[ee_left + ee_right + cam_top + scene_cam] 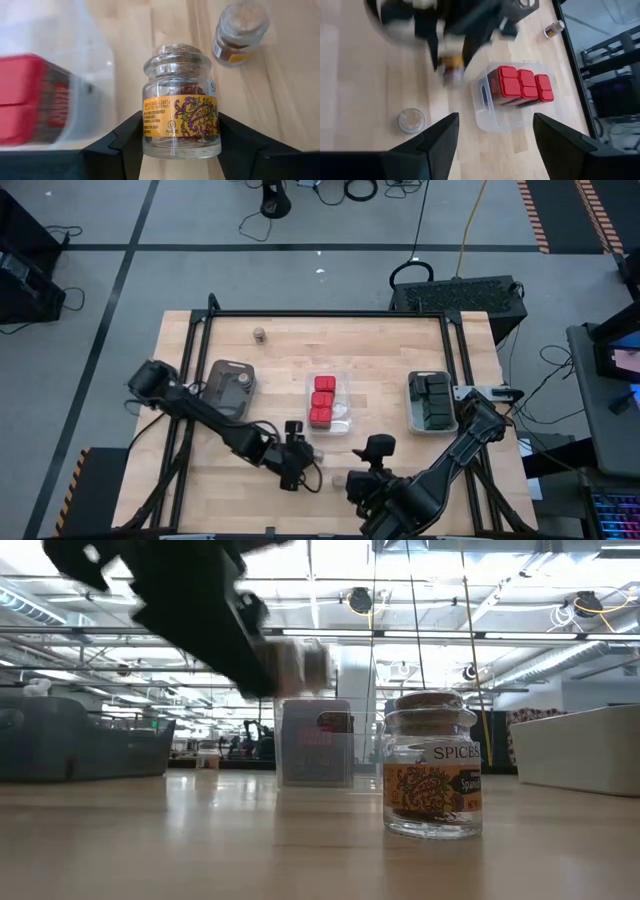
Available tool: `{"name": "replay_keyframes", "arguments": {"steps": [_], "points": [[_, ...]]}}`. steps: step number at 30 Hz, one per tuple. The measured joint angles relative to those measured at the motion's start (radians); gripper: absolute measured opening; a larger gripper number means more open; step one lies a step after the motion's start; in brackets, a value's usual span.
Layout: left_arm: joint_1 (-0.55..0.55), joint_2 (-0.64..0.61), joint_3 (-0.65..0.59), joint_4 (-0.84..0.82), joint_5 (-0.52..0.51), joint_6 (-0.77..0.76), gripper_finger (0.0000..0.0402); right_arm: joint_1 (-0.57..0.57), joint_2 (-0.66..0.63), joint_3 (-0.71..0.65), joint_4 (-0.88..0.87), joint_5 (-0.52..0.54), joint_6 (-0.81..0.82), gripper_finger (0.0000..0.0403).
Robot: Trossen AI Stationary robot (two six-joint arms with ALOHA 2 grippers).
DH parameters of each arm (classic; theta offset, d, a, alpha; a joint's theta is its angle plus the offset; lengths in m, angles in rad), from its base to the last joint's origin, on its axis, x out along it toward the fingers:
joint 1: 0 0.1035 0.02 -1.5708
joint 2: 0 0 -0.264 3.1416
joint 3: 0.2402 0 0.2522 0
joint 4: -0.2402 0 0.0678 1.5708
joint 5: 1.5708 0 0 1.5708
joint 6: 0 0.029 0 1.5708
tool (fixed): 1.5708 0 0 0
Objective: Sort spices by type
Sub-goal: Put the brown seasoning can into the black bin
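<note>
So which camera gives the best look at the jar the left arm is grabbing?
The left wrist view: the jar fills the picture between the left gripper fingers, cork and label clear. The high view shows only a speck at that gripper. The right wrist view shows it blurred. The low view blurs it.

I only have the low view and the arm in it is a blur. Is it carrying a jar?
Observer: Yes. The left claw grips a held jar by its sides.
Operator: Are there any loose jars besides the front jar?
Observer: One. A far jar stands alone near the table's far edge.
Operator: Where is the other arm?
Observer: The right claw hovers open over the table's near part, looking down at the clear tray of red boxes.
</note>
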Motion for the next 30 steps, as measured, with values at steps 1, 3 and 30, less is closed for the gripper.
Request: {"name": "replay_keyframes", "arguments": {"steps": [1,3,30], "points": [[-0.005,-0.028,-0.013,-0.003,-0.013,0.005,0.0201,0.001,0.0,-0.018,0.0,0.002,0.005,0.0238],[-0.011,-0.088,-0.039,0.018,-0.029,0.014,0.0201,0.0,0.0,-0.071,0.002,0.002,0.024,0.0238],[-0.008,-0.516,-0.818,1.199,0.209,-0.03,0.0203,-0.293,-0.313,-0.882,1.644,-0.371,-0.743,0.0238]]}}
